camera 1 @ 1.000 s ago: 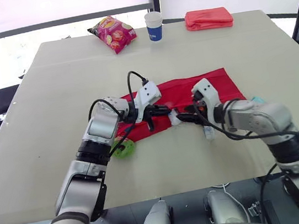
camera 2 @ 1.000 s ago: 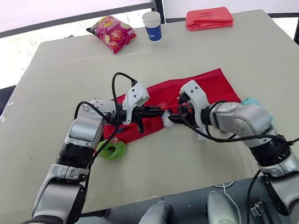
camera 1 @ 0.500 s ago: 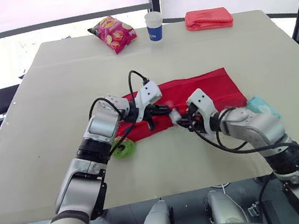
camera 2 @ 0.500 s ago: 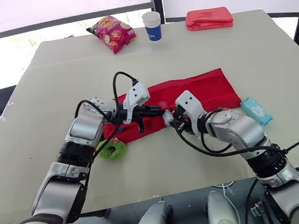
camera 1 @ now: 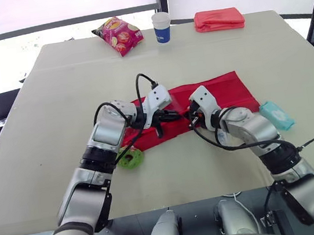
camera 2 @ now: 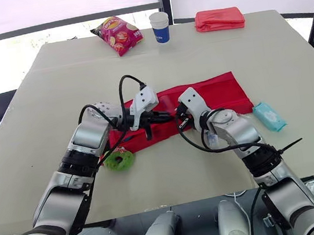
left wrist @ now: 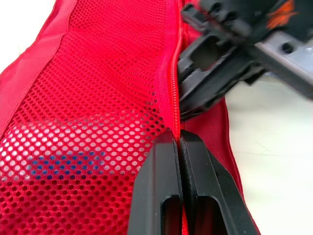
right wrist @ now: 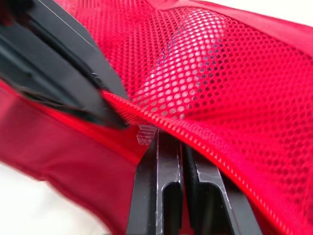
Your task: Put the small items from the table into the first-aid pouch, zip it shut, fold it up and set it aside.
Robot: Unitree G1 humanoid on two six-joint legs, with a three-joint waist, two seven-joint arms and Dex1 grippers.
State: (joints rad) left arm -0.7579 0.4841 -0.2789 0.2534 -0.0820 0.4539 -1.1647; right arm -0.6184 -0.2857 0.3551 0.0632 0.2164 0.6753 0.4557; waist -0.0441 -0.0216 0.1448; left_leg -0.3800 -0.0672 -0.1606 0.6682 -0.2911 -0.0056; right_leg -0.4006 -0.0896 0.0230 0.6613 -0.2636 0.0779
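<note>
The red first-aid pouch (camera 1: pixel 218 94) lies unfolded in the middle of the table, its mesh pocket (left wrist: pixel 98 88) facing up. My left gripper (camera 1: pixel 171 115) is shut, pinching the pouch's zipper edge (left wrist: pixel 171 98). Just to its right, my right gripper (camera 1: pixel 192 118) is also shut at that zipper edge, and the red zipper band (right wrist: pixel 205 142) crosses over its fingertips. Something pale and blue shows under the mesh (right wrist: pixel 195 58). A green item (camera 1: pixel 130 158) lies near the pouch's left end. A teal packet (camera 1: pixel 276 115) lies to the pouch's right.
At the far edge of the table are a red snack bag (camera 1: pixel 117 35), a white and blue paper cup (camera 1: pixel 161 27) and a folded red cloth (camera 1: pixel 219 19). A small white item (camera 1: pixel 222 138) sits under my right forearm.
My right gripper has moved left to the zipper beside the left gripper and closed. The teal packet, hidden by that arm before, now shows. The left gripper has stayed put.
</note>
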